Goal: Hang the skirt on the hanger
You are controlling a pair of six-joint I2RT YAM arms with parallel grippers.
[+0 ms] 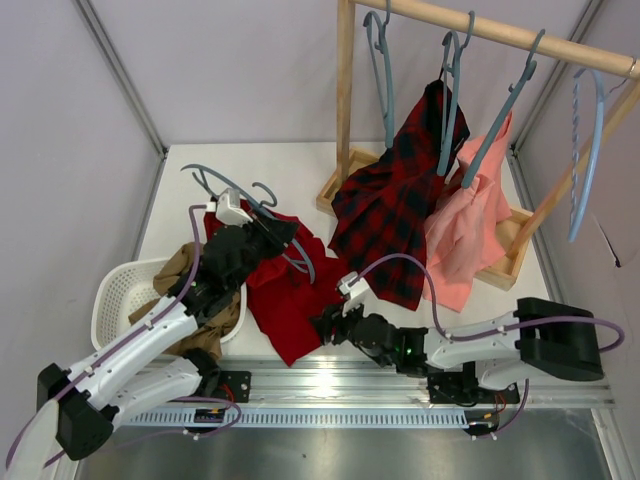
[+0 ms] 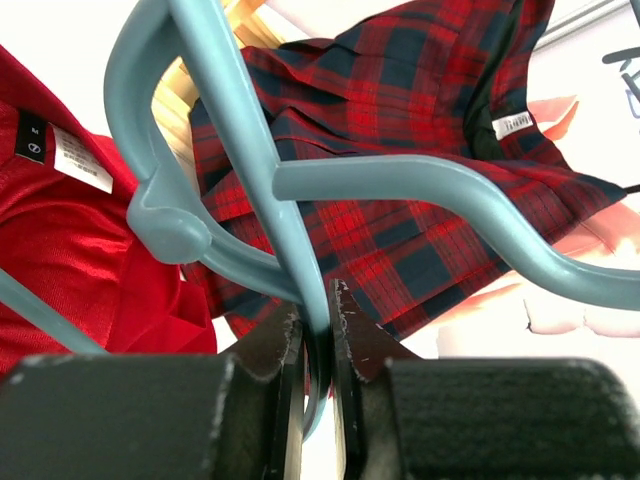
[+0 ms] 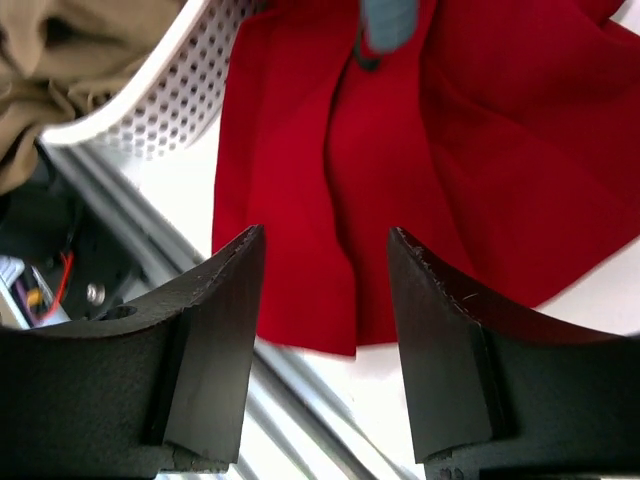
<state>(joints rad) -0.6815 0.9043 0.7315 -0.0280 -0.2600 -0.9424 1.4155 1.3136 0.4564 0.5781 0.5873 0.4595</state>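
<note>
Red skirt [image 1: 285,300] on the table [image 1: 250,160] beside the basket [image 1: 110,290] — grey-blue hanger [image 1: 232,188] across its top

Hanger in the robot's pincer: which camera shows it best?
The left wrist view: the hanger fills the frame, pinched between the left pincer's tips. The top view shows it small, over the red skirt; the right wrist view catches only a blurred bit at its top edge.

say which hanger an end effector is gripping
The grey-blue hanger over the red skirt, in the left end effector; the four on the rail hang untouched.
</note>
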